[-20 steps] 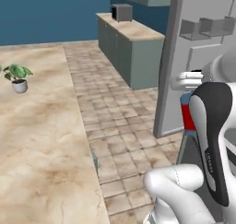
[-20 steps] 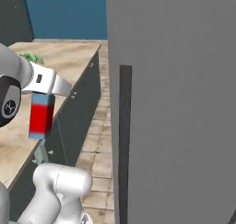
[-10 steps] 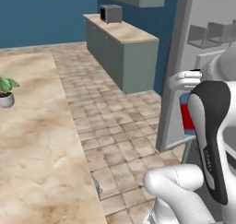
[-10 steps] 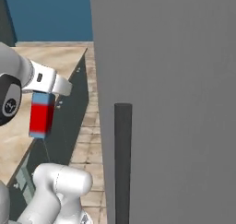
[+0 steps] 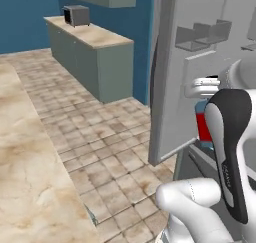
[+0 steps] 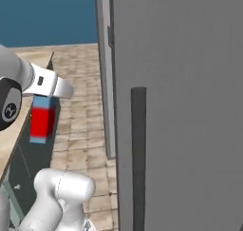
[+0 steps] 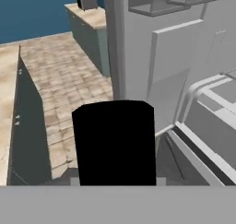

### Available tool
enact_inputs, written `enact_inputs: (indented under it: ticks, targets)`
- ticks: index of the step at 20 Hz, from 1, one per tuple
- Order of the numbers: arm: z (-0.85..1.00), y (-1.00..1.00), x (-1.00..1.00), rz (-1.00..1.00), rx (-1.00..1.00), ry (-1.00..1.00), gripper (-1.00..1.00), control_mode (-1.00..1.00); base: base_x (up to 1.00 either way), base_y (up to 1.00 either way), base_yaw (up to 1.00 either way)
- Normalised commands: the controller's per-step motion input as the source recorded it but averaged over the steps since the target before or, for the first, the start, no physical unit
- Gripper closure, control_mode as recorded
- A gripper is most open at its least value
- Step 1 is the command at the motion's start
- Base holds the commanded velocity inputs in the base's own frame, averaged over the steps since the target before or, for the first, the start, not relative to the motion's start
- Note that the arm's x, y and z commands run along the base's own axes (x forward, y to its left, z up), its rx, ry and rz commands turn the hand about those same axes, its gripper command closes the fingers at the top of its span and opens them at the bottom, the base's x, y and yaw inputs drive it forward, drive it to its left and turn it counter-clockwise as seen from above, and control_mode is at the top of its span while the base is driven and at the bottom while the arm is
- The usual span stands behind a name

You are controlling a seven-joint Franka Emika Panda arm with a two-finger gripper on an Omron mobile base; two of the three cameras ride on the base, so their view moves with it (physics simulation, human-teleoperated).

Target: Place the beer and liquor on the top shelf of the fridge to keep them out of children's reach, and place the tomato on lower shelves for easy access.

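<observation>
Blue-and-red liquor (image 6: 42, 118) hung clamped in the jaws beside the fridge (image 6: 180, 106); its open door (image 5: 200, 67) stood close, so a swing risked collision.

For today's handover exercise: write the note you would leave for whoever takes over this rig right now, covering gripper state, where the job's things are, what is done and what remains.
Gripper: shut on the liquor, carried upright in the air.
Fridge: door open; inner door bins visible in the left base view, drawers in the hand view.
Liquor's black cap is close before the hand camera.
Done: liquor picked up and brought to the fridge.
Left: set liquor on the top shelf, then beer there too, tomato on a lower shelf.
</observation>
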Motion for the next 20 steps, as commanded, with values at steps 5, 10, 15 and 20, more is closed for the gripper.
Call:
enact_inputs:
  ticks: [5, 10, 15, 20]
  targets:
    - [0.0, 0.0, 0.0, 0.0, 0.0, 0.0, 1.0, 1.0, 0.41, 0.2, -0.41]
    - [0.0, 0.0, 0.0, 0.0, 0.0, 0.0, 1.0, 1.0, 0.5, 0.16, -0.41]
    - [0.0, 0.0, 0.0, 0.0, 0.0, 0.0, 1.0, 1.0, 0.67, 0.29, -0.4]
    - [0.0, 0.0, 0.0, 0.0, 0.0, 0.0, 1.0, 1.0, 0.82, 0.53, -0.35]
